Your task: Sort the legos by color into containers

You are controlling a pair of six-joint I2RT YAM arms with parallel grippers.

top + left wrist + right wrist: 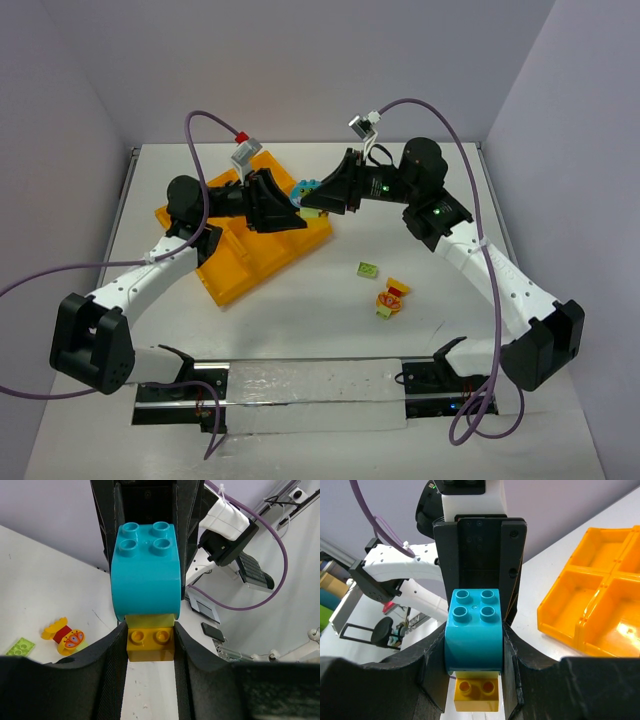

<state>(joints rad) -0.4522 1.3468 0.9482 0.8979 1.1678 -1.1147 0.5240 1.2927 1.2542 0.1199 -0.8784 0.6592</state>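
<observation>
Left tool [150, 647] and right tool [474, 652] both clamp the teal-yellow clump [147, 575]; an uneven pull could drop it.

A matte white rectangular worktop [300, 310] forms the floor of a three-sided booth. Plain pale lilac-grey wall panels [300, 60] rise behind it and along both sides, softly and evenly lit, with only faint shadows. The right wrist view shows a black office chair [382, 630], blurred, in the room beyond.
</observation>
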